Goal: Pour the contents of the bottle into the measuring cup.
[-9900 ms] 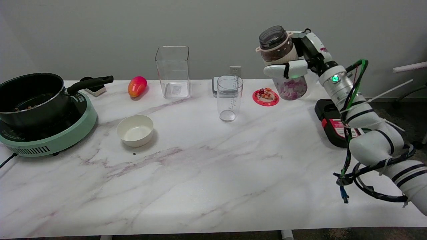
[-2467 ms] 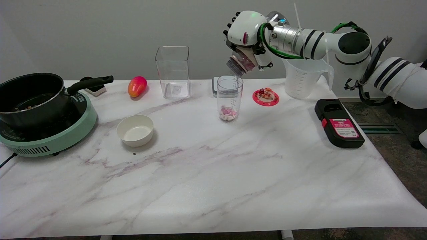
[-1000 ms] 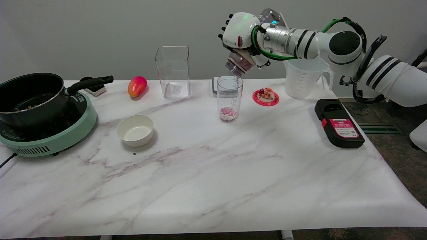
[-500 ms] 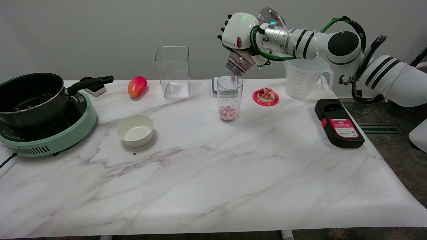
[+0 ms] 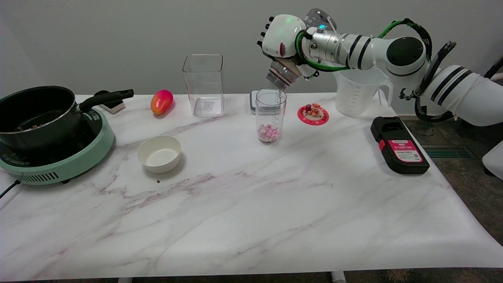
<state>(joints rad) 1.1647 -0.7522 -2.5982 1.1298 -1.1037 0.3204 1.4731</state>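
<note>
My right hand (image 5: 283, 44) grips the bottle (image 5: 279, 77) and holds it tipped mouth-down, just above the rim of the tall clear measuring cup (image 5: 270, 106). Most of the bottle is hidden inside the hand; its mouth end shows below and its base above. A small heap of pink and white pieces (image 5: 268, 133) lies in the bottom of the cup. The cup stands upright on the marble table, right of centre near the back.
A large white measuring jug (image 5: 358, 94) stands behind the arm. A red coaster with a figurine (image 5: 313, 113), a black device (image 5: 399, 145), a clear square container (image 5: 203, 84), a mango (image 5: 161, 101), a white bowl (image 5: 159, 153) and a pot on a green cooker (image 5: 43, 129) share the table.
Over ten seconds the hand carried the bottle from the right and tipped it over the cup. In the last second the heap of pieces in the cup has grown slightly; the hand barely shifted.
</note>
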